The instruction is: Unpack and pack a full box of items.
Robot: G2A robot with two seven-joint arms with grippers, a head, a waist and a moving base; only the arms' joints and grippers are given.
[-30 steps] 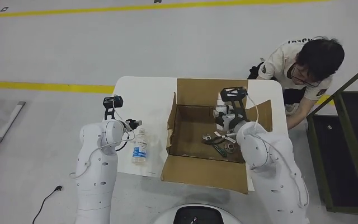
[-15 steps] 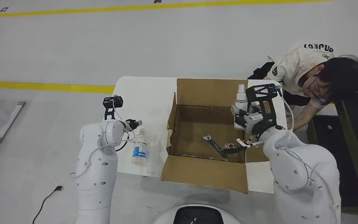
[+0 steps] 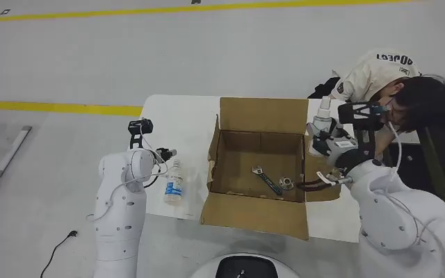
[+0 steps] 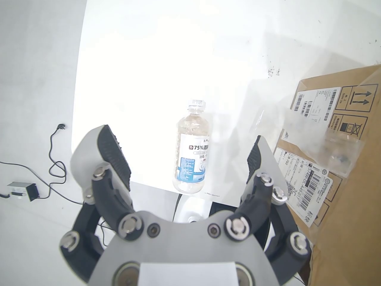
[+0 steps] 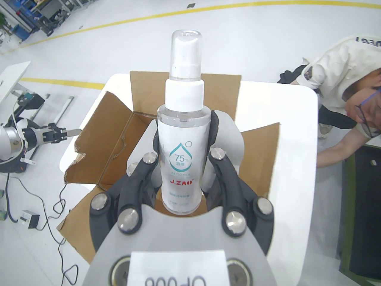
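An open cardboard box [image 3: 236, 208] stands on the white table [image 3: 177, 115]. Inside it lie a wrench [image 3: 266, 179] and a small metal part [image 3: 286, 183]. My right gripper [image 5: 183, 138] is shut on a white spray bottle [image 5: 182, 138], held upright above the box's right flap [image 3: 321, 125]. A clear plastic bottle [image 4: 192, 153] with a blue-and-white label lies on the table left of the box [image 3: 174, 182]. My left gripper [image 4: 187, 153] is open just above that bottle, with nothing between its fingers.
A person in a white shirt [image 3: 372, 69] bends at the table's far right corner, close to my right arm. A dark bin [image 3: 427, 194] stands on the floor to the right. Bare tabletop lies behind the clear bottle. The box's side with labels [image 4: 315, 162] is close to my left gripper.
My right gripper has carried the spray bottle up out of the box and to the right, past the box's right wall. The left arm has kept still.
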